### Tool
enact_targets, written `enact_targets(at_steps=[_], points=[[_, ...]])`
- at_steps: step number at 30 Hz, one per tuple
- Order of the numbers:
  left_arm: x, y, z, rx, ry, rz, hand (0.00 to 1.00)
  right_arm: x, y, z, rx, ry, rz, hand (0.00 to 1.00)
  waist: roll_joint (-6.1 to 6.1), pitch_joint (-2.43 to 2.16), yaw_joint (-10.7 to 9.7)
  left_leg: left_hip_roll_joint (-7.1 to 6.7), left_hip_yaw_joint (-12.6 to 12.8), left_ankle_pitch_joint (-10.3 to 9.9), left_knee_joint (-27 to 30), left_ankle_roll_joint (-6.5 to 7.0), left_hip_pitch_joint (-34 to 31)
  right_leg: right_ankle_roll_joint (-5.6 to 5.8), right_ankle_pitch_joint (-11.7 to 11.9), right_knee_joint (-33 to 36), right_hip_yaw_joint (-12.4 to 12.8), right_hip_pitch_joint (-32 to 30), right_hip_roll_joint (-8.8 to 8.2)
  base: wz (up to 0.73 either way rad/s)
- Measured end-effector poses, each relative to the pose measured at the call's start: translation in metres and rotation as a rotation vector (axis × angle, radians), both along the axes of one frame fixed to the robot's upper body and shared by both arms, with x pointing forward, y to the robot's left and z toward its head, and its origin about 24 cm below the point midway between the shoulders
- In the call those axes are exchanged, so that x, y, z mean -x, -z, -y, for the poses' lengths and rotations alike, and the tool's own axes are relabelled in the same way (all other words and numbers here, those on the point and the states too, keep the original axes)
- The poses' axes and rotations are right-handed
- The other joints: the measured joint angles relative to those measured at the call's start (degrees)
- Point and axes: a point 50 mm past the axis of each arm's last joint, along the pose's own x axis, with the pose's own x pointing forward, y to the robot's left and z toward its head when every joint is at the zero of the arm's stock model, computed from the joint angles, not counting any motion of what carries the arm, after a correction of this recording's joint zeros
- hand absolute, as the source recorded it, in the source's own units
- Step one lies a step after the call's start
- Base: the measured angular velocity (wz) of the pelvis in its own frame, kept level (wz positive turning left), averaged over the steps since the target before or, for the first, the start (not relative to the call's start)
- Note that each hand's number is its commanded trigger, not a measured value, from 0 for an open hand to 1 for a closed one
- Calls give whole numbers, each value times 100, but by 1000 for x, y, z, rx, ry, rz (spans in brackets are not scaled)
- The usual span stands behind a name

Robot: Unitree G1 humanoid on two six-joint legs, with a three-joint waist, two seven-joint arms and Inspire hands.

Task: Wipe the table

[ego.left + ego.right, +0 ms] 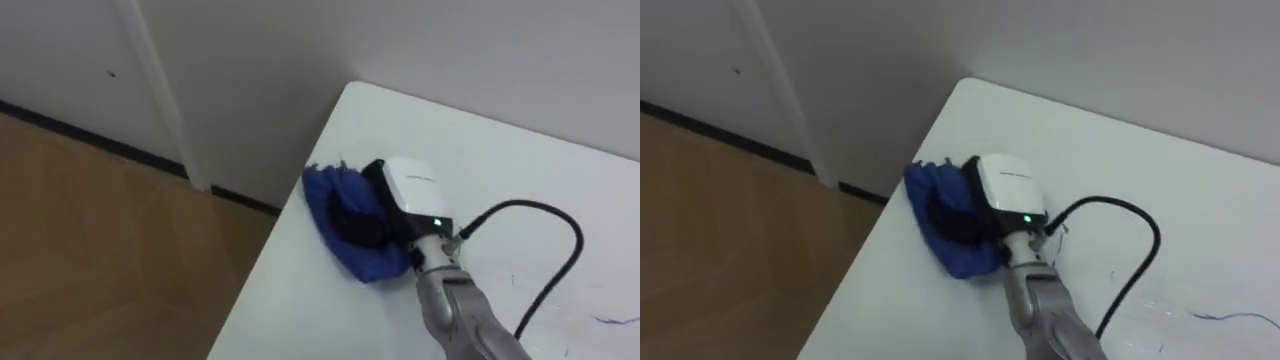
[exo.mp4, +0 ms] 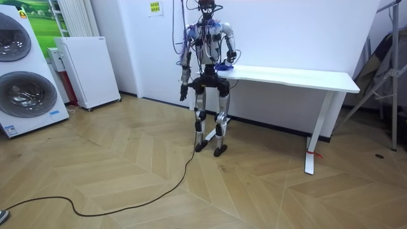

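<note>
Head pair: set close above the worktop (image 1: 500, 160), aimed down and forward at its corner by the wall (image 1: 400, 40). The same corner, blue cloth (image 1: 322, 200) and right robot hand (image 1: 415, 190) are shared, slightly offset sideways between eyes. Room view: placed well back across the floor (image 2: 191, 191), faced toward the wall; whole robot and whole worktop are taken in.

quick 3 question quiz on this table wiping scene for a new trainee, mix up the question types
1. True or false: the blue cloth lies on the white table, close to its edge.
2. Which hand rests on the cloth? A) left B) right C) both
3. Fill in: in the room view, the left hand hangs at the robot's ____.

Key: 1 true. 2 B, the right hand. 3 side.
</note>
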Motion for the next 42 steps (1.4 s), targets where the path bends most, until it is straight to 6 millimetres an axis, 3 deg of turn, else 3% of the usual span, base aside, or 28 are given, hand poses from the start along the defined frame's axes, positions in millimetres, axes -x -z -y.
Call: enact_targets(at_steps=[3,4,6,9,12,17,19,20,22,25,27,28,29,32,33,34,36,37,40,42], points=[[20,0,-16,-37,-74,-40,0,30,19,35,-6,126,-22,100,-45,-76,-314,-14,37,-15,-31,21,96,30,-19,-1,94,123,-14,1],[27,-1,-22,-61,-96,-53,0,45,25,52,7,189,-36,100,-77,-157,-414,-34,41,-24,-27,33,121,76,-47,0,116,163,-31,0],[33,-2,-28,-78,-115,-69,0,65,33,77,20,292,-64,100,-81,-226,-569,-52,31,-33,-19,49,215,91,-58,10,107,259,-55,0],[32,-2,-30,-80,-114,-68,0,76,38,100,7,438,-67,100,-54,-240,-675,-87,46,-81,23,56,306,105,-67,44,151,335,-80,-10],[26,-1,-27,-72,-97,-55,0,76,40,104,0,471,-86,100,-53,-234,-695,-88,67,-98,115,57,306,106,-68,107,183,336,-83,-6],[17,2,-14,-45,-50,-51,0,60,35,87,9,446,-102,100,-43,-199,-460,-64,111,-99,120,49,294,81,-54,112,360,254,-20,-19],[7,4,-3,-22,-14,-42,0,46,23,63,28,345,-95,100,-20,-146,-123,-45,134,-103,109,27,255,30,-24,95,464,135,43,-47],[3,4,-2,-20,-11,-35,0,42,20,53,28,302,-90,100,-17,-143,-58,-47,133,-104,107,22,230,19,-19,95,462,102,58,-26],[-8,4,0,-21,7,-13,0,18,8,11,-21,138,-65,100,-108,-41,84,-30,79,-82,101,-8,149,-45,-40,96,458,35,108,6],[-13,5,9,-2,30,-2,0,-3,-7,-25,-58,-10,-39,100,-108,-22,238,-53,-45,-74,101,-23,27,-65,-99,77,301,-13,94,33],[-12,4,10,-2,28,3,0,-10,-12,-29,-65,-39,-23,100,-94,-7,266,-48,-30,-71,69,-21,5,-44,-126,50,244,-14,80,46],[-11,4,10,-3,25,0,0,-16,-12,-28,-63,-39,-23,100,-89,81,272,-23,-32,-43,75,-18,-19,-45,-124,50,255,-44,67,26],[-11,4,9,-4,23,1,0,-17,-10,-25,-64,-34,-25,100,-75,94,258,-29,-31,-42,91,-17,-63,-45,-123,40,253,-79,58,9],[8,3,2,-18,-23,-29,0,-3,1,-7,-109,21,-15,100,-34,41,33,-48,-15,-35,99,-4,-108,-36,-119,17,145,-68,15,17],[17,3,-5,-32,-63,-40,0,7,8,7,-124,78,-20,100,-52,-3,-166,-53,-3,-33,100,1,-90,-25,-125,13,102,-16,-6,27],[27,1,-12,-54,-101,-53,0,23,16,26,-142,170,-29,100,-65,-76,-292,-58,4,-34,95,3,-71,-16,-127,15,133,17,-11,20],[40,-2,-25,-92,-135,-70,0,52,29,59,-136,318,-41,100,-67,-141,-471,-74,-13,-46,67,22,-6,7,-138,15,116,123,-29,5],[49,-3,-30,-116,-147,-91,0,72,36,80,-113,407,-53,100,-55,-228,-572,-85,-30,-65,96,47,51,34,-155,39,59,196,-57,4],[52,-2,-30,-118,-140,-107,0,93,42,113,-75,577,-66,100,41,-251,-702,-78,61,-202,335,106,173,87,-247,356,36,250,-132,-14],[46,-1,-28,-110,-121,-99,0,87,42,114,-68,589,-68,100,66,-242,-650,-55,260,-321,486,135,205,69,-374,722,32,105,-202,-55]])
